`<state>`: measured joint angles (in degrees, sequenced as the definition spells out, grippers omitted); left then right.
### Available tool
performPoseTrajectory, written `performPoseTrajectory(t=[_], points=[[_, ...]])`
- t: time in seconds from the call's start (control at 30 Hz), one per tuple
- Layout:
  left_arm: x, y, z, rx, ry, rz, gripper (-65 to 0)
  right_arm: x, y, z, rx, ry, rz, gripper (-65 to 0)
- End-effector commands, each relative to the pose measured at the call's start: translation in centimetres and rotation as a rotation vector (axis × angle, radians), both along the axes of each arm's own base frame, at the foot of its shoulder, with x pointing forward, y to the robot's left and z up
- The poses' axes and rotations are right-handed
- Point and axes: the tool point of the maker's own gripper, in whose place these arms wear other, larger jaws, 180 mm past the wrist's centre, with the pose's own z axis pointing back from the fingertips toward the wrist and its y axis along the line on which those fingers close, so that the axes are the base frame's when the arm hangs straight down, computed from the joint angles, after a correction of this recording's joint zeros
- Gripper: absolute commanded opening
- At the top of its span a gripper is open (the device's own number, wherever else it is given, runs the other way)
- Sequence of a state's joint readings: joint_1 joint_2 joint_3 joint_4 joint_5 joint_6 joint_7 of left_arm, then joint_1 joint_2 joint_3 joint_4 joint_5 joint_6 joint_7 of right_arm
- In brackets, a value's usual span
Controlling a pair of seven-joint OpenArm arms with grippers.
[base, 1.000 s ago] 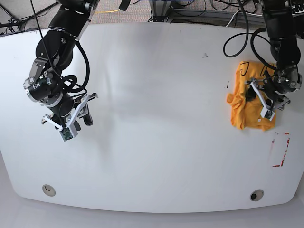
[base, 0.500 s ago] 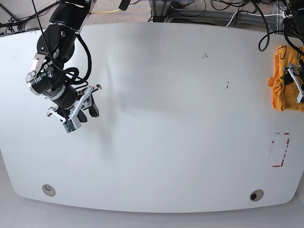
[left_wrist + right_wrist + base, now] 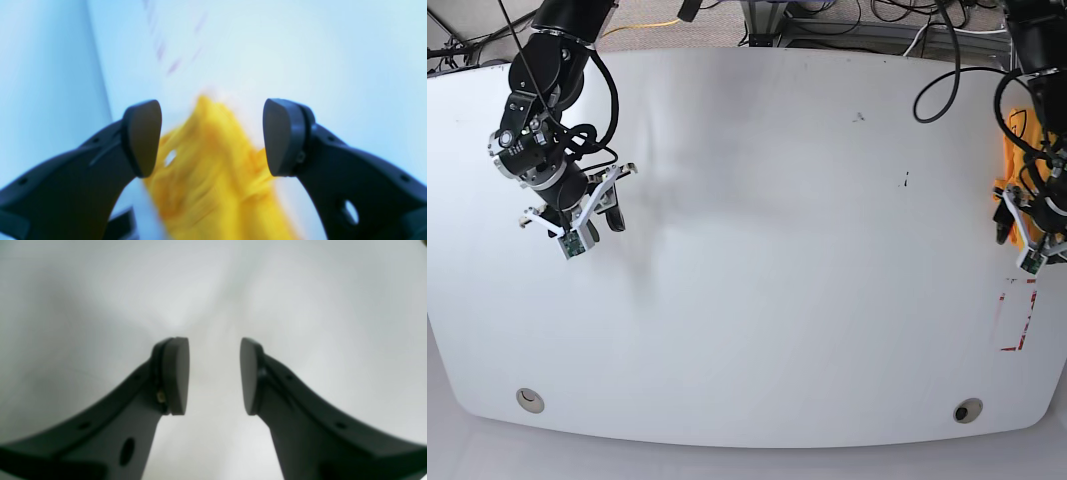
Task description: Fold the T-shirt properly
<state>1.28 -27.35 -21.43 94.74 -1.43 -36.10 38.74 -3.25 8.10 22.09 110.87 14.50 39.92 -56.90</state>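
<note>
So the T-shirt (image 3: 1010,160) sits bunched at the table's (image 3: 767,250) far right edge in the base view, with the left gripper (image 3: 1015,222) right next to it. The right gripper (image 3: 595,212) hangs way over by the table's left side, well apart from the shirt.

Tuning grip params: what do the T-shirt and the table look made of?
T-shirt: soft orange-yellow fabric, matte, bunched in folds; blur hides the weave, likely cotton knit. Table: smooth white hard top, faint sheen with soft reflections; laminate or painted board, can't tell which.
</note>
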Motion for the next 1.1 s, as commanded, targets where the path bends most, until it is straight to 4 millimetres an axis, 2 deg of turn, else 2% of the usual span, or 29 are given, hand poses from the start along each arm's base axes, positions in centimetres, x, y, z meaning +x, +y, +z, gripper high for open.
performPoseTrajectory(t=[0.0, 0.1, 0.27, 0.33, 0.4, 0.5, 0.57, 0.77, 0.87, 0.93, 1.03, 1.07], points=[[0.5, -1.5, 1.8, 0.008, -0.128, 0.036, -21.1, 1.2, -0.6, 1.6, -0.035, -0.101, -0.007, -41.2], [0.7, -5.5, 1.8, -0.078, -0.268, 0.016, -21.1, 2.1, -0.9, 1.0, -0.046, -0.159, -0.030, -41.2], [-1.3, -10.5, 0.6, -0.244, -0.424, -0.008, -21.1, 1.7, -2.4, -0.6, 0.013, -0.259, -0.073, -41.2], [-2.3, -11.9, 0.2, -0.300, -0.460, -0.006, -21.1, 1.4, -3.1, -1.6, 0.065, -0.286, -0.100, -41.2], [-3.6, -12.9, -0.7, -0.341, -0.464, 0.003, -21.8, 0.3, -4.1, -2.7, 0.091, -0.282, -0.132, -41.2], [-5.9, -13.9, -1.8, -0.377, -0.445, 0.008, -27.1, -1.7, -4.7, -4.1, 0.113, -0.270, -0.163, -41.2], [-8.2, -14.7, -2.6, -0.394, -0.416, 0.008, -30.7, -3.8, -4.4, -5.2, 0.151, -0.252, -0.183, -41.2], [-16.3, -18.1, -4.8, -0.451, -0.255, 0.015, -31.7, -11.5, -5.0, -7.1, 0.238, -0.184, -0.262, -41.2], [-20.7, -18.7, -5.8, -0.459, -0.147, 0.045, -31.7, -15.5, -4.9, -8.3, 0.240, -0.119, -0.274, -41.2], [-22.9, -18.9, -6.3, -0.462, -0.091, 0.060, -31.7, -17.3, -4.9, -8.6, 0.238, -0.089, -0.281, -41.2], [-26.6, -19.9, -7.3, -0.484, 0.016, 0.070, -31.8, -21.0, -4.9, -9.3, 0.233, -0.022, -0.293, -41.2], [-28.4, -20.1, -7.7, -0.487, 0.066, 0.071, -31.8, -22.7, -5.0, -9.4, 0.237, 0.001, -0.305, -41.2]])
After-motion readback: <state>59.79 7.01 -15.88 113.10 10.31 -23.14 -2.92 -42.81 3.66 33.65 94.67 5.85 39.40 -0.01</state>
